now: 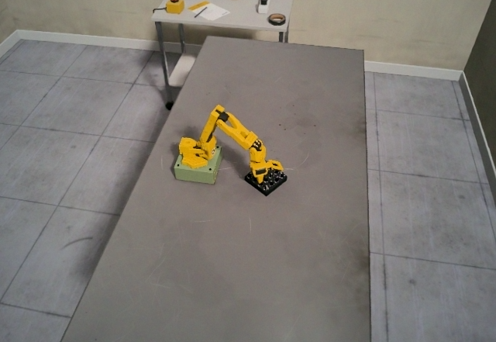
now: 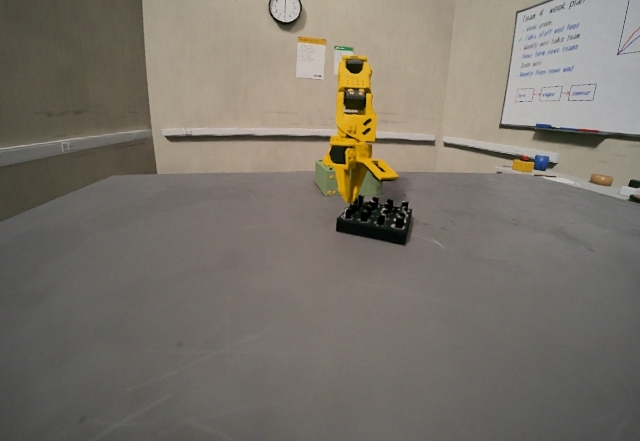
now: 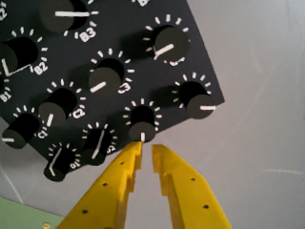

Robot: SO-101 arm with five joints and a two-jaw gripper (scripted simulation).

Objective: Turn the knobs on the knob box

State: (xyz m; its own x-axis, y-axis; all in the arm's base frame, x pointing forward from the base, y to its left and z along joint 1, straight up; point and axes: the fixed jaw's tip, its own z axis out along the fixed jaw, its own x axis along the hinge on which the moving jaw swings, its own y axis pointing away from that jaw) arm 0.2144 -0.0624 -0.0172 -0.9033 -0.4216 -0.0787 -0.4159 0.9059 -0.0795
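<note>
The black knob box [image 1: 266, 182] lies on the grey table, right of my arm's base; it also shows in the exterior view [image 2: 374, 221] and fills the upper left of the wrist view [image 3: 95, 57]. My yellow gripper [image 3: 147, 147] is slightly open, pointing down at the box's edge nearest the arm [image 1: 262, 177] [image 2: 354, 199]. Its tips stand right at knob D3 [image 3: 141, 117], which lies just beyond them, not between them. I cannot tell whether they touch it. A white line on D3's near side points toward the fingers.
My arm stands on a pale green base block [image 1: 198, 166] near the table's left edge. A small side table [image 1: 224, 5] with a mug, tape rolls and a button box stands beyond the far end. The other knobs crowd closely around D3.
</note>
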